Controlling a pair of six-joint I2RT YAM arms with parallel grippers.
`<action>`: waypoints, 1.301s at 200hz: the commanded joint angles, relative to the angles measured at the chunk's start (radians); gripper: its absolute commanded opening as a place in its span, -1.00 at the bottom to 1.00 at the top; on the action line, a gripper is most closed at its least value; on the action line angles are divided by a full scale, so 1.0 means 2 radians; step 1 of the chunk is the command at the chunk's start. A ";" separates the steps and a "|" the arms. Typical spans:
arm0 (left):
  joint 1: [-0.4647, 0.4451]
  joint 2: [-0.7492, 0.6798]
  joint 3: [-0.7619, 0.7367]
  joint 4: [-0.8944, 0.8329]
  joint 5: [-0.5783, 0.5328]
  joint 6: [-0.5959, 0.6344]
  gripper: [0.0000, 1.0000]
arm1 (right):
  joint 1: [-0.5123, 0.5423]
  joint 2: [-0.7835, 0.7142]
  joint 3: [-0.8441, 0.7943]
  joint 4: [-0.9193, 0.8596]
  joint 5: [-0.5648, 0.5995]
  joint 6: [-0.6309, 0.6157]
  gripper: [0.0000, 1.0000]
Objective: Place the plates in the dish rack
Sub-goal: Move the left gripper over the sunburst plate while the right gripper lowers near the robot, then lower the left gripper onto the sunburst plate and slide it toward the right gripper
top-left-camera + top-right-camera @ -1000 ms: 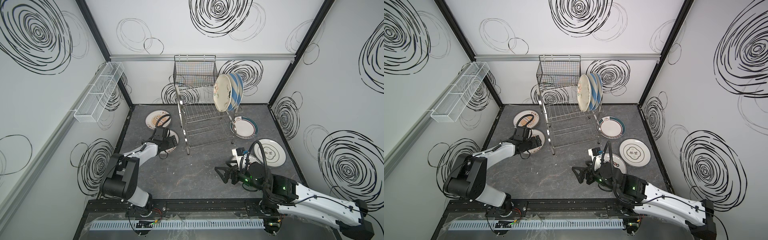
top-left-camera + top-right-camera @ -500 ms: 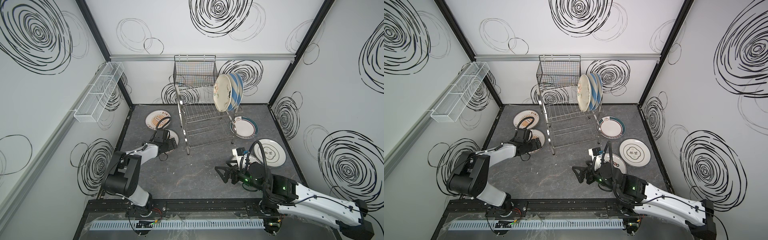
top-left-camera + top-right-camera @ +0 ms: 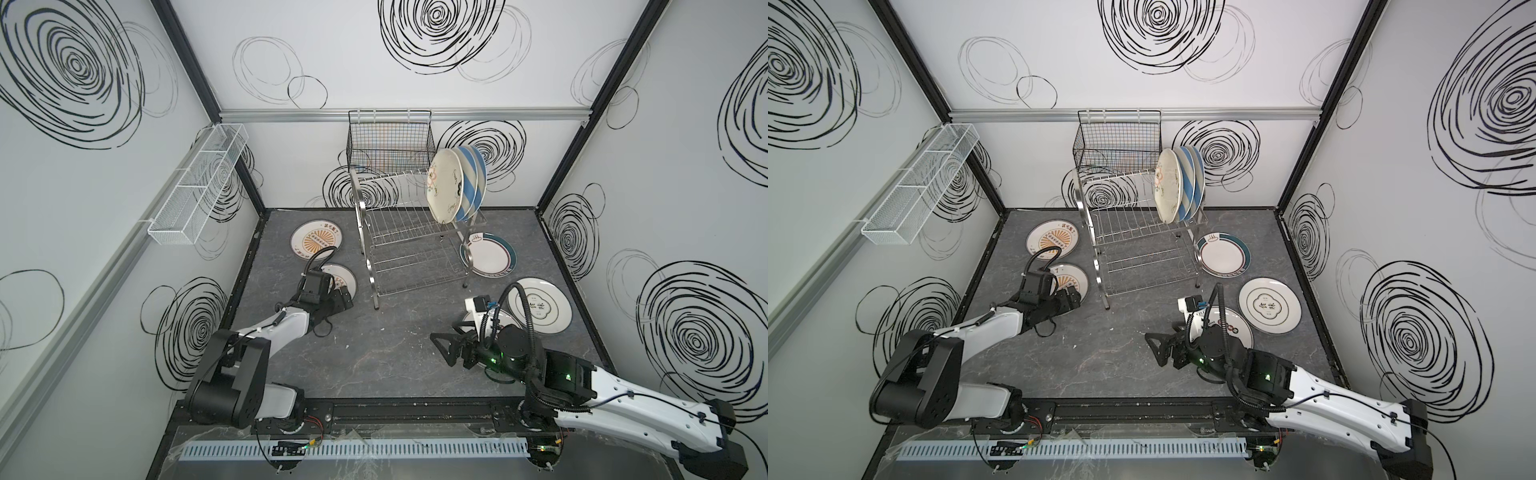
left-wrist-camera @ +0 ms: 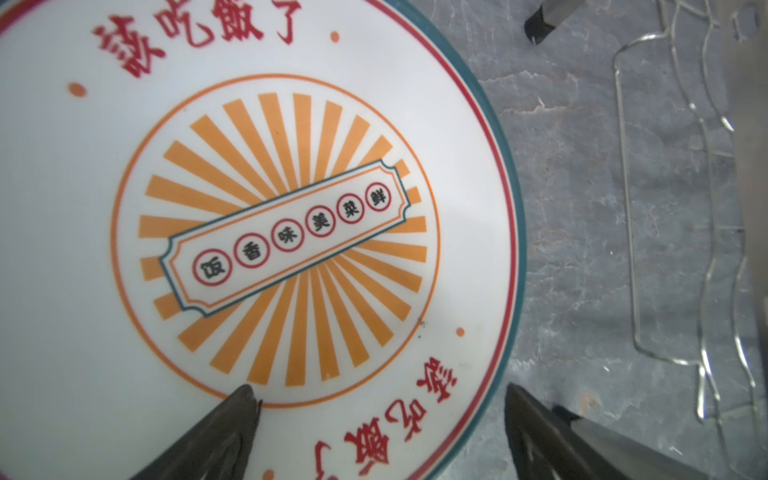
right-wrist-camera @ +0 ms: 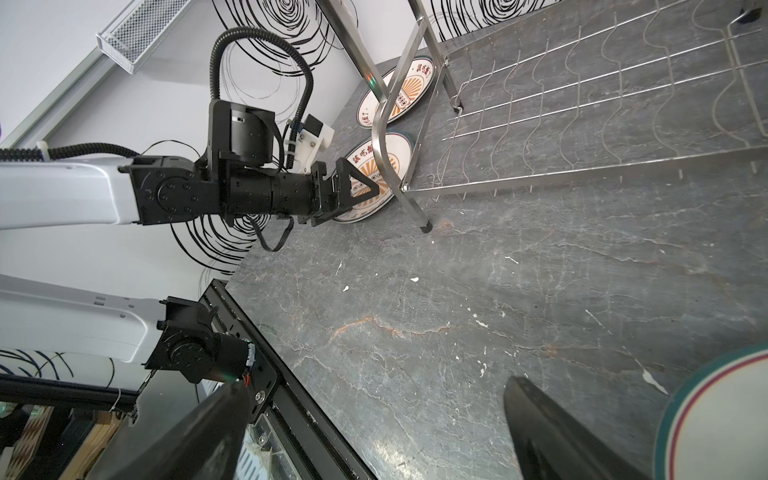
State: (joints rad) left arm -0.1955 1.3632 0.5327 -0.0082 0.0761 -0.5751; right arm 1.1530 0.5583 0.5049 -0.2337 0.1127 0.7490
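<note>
Grey marble-look table [image 3: 386,357] | left gripper [image 3: 343,297] has drawn back to the edge of the near sunburst plate [image 4: 291,232], jaws wide astride its rim, plate flat beside dish rack [image 3: 409,245] | right gripper [image 3: 441,350] unmoved, wide, empty | three plates [image 3: 446,187] upright in upper tier

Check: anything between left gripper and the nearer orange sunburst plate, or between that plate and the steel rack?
Nothing visible between the open left gripper and the round orange sunburst plate. Toward the shiny steel wire dish rack, its curved tube leg stands beside the plate's rim; most upper slots look free.
</note>
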 commanded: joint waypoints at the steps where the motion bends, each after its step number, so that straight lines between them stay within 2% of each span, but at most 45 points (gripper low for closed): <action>1: -0.019 -0.025 -0.038 -0.063 0.034 -0.040 0.92 | 0.004 -0.015 -0.003 -0.005 0.011 0.008 1.00; 56: -0.091 -0.128 -0.078 -0.088 0.030 -0.110 0.92 | 0.004 -0.046 0.006 -0.040 0.025 0.023 0.99; 102: -0.198 -0.182 -0.099 -0.100 -0.003 -0.191 0.91 | 0.004 -0.100 -0.001 -0.078 0.056 0.049 1.00; 132: -0.259 -0.204 -0.108 -0.083 -0.031 -0.236 0.92 | 0.004 -0.093 0.017 -0.102 0.072 0.044 1.00; 151: -0.281 -0.198 -0.100 -0.063 -0.038 -0.239 0.92 | 0.004 -0.071 0.025 -0.106 0.074 0.041 1.00; 166: -0.288 -0.191 -0.063 -0.094 -0.057 -0.215 0.92 | 0.004 -0.048 0.024 -0.091 0.065 0.037 1.00; 188: -0.280 -0.190 0.020 -0.200 -0.127 -0.165 0.92 | 0.003 -0.008 0.014 -0.046 0.035 0.033 1.00; 207: -0.238 -0.196 0.073 -0.255 -0.174 -0.121 0.91 | 0.003 0.028 -0.007 0.019 0.007 0.036 1.00; 221: -0.184 -0.194 0.085 -0.255 -0.182 -0.088 0.91 | 0.004 0.053 -0.030 0.082 -0.012 0.048 1.00; 239: -0.102 -0.180 0.077 -0.222 -0.163 -0.054 0.91 | 0.004 0.081 -0.063 0.169 -0.029 0.070 1.00; 260: -0.033 -0.142 0.061 -0.179 -0.150 -0.027 0.91 | 0.004 0.117 -0.084 0.237 -0.039 0.080 0.96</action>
State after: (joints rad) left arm -0.3771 1.0023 0.6926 -0.3969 -0.2081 -0.7441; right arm 1.1530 0.7391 0.3733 -0.0078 0.0795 0.8600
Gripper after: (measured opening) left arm 0.957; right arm 0.996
